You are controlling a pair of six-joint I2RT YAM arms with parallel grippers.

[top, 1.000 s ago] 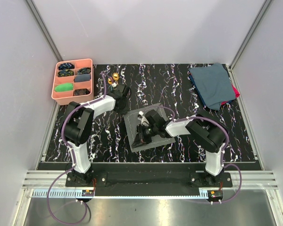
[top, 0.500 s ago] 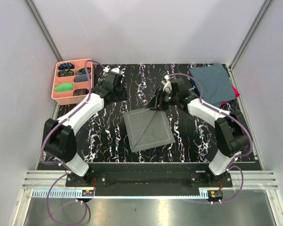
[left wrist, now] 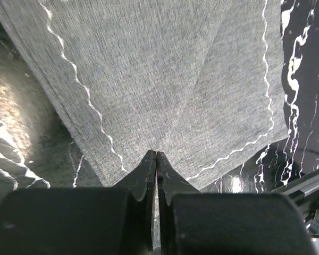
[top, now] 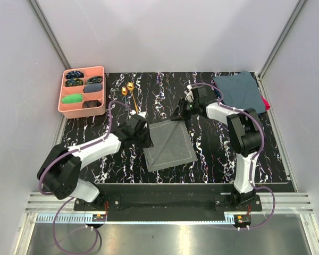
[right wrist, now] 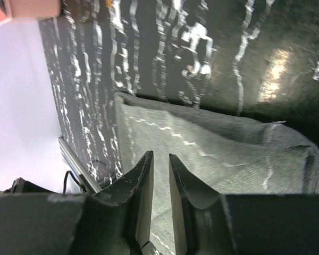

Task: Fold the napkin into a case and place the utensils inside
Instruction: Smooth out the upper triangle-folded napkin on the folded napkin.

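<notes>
While the napkin (top: 170, 149) lies spread flat in the middle of the table (top: 218, 159), one grey square with no fold in it yet, both arms are down at its edges, and that looks like the setup for the first fold. Over at the napkin's 9 o'clock edge sits the left hand (top: 146, 139). On its wrist view the fingers (left wrist: 146, 175) are pressed tight together above the cloth, hems running away on either side and a crease fanning out from the tips, but they hover with nothing pinched. At the 1 o'clock corner the right hand (top: 179, 115) hangs low over the hem. Its fingers stand a sliver apart, cloth showing beneath the gap, nothing visibly caught between them. Judging by that, the left has no grip and the right is not yet closed on its corner. Once both far corners are taken, the arms could draw the far edge toward 6 o'clock. The utensils (top: 127, 88) wait off the cloth at 11 o'clock, beside the pink tray (top: 81, 113), well out of the fold's path. Blue cloths (top: 236, 94) lie stacked at 2 o'clock.
</notes>
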